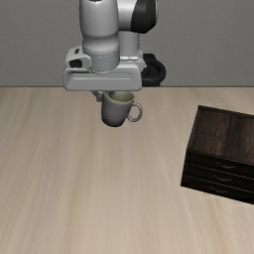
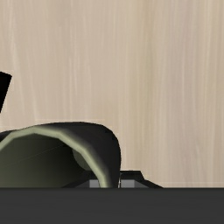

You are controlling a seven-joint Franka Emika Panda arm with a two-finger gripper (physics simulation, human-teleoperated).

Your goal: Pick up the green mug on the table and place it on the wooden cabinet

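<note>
The green mug (image 1: 119, 109) hangs in the air above the light wooden table (image 1: 69, 179), held just under my gripper (image 1: 109, 96), which is shut on its rim. Its handle (image 1: 136, 113) points toward the exterior view's right. In the wrist view the mug (image 2: 61, 157) shows close up, its dark inside open toward the camera, right at my fingertips (image 2: 122, 182). The dark wooden cabinet (image 1: 220, 151) stands on the table at the exterior view's right, lower than the mug and well apart from it.
The cabinet has several drawer fronts (image 1: 213, 177) facing forward and a flat top (image 1: 226, 132). The dark shape behind the hand is part of the arm. Bare table (image 2: 131, 61) lies under the hand.
</note>
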